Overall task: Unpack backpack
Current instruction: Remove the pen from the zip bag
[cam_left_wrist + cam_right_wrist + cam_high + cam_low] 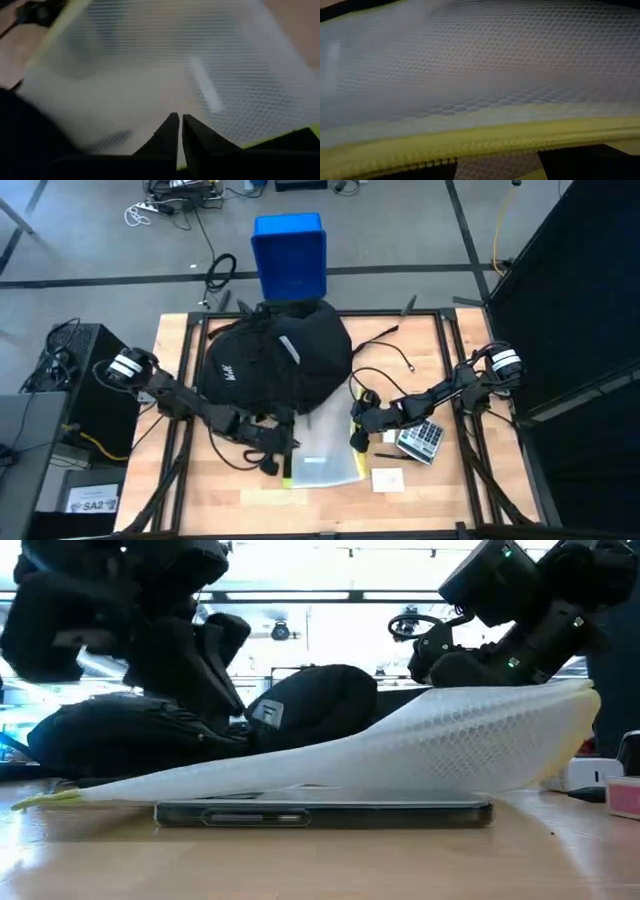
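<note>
Nearest the low camera we see a thin flat clear-edged slab (322, 812) lying on the light wooden table (320, 865); what it is we cannot tell. Over it lies a white honeycomb-mesh pouch with a yellow-green zipped edge (420, 745), flat on the table at one end and lifted at the other.

From above, the pouch (322, 452) sits at the table's near middle. The left gripper (280, 455) is at its left edge; in its wrist view the two dark fingers (167, 132) stand nearly touching, pressed together, but we cannot make out whether they pinch any mesh. The right gripper (357, 423) is at the pouch's raised right edge. Its wrist view is filled by mesh and zipper (470, 145), the fingers hidden, so we cannot tell its grip.

Right of it lie a grey keypad calculator (421, 439) and a small white card (387, 478).

Farther back, the large rounded black fabric backpack (270, 360) rests on the table's far middle, its near side partly hidden by the left arm. Beyond the table's edge stands a blue plastic box (289, 254).
</note>
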Tool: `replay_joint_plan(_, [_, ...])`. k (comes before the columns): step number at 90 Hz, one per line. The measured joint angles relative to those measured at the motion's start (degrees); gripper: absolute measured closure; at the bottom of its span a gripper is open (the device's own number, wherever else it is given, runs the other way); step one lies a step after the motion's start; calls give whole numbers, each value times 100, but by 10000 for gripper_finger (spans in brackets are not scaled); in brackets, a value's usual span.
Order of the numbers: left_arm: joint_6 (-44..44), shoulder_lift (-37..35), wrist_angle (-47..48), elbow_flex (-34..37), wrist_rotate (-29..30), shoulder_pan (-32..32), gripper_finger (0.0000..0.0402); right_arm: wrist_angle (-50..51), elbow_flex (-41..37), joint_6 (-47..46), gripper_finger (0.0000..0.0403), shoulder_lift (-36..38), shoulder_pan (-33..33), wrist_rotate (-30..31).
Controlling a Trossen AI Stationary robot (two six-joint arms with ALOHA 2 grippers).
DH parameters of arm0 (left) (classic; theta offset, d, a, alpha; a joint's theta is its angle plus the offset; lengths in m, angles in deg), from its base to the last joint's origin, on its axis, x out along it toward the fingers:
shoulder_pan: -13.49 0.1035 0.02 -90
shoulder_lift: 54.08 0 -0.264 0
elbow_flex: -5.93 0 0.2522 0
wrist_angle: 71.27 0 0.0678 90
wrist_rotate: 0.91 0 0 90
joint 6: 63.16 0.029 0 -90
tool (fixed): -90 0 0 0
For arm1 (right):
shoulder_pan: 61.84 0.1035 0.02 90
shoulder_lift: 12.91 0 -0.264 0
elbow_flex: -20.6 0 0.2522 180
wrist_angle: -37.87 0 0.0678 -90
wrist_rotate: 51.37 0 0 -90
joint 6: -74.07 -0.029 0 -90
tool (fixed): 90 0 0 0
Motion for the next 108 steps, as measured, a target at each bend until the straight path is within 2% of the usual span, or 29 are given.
replay_joint_plan(26, [-296,673,207,0,161,234,384,1,2,-82,209,0,7,-39])
replay_joint_plan(61, [-873,412,1206,-8,4,85,381,44,2,-58,205,0,7,-72])
replay_joint_plan(83, [-1442,380,1953,-37,105,-22,381,55,2,-55,199,0,7,-70])
replay_joint_plan(108, [-1554,121,2449,-65,32,-241,381,50,7,-62,209,2,7,-62])
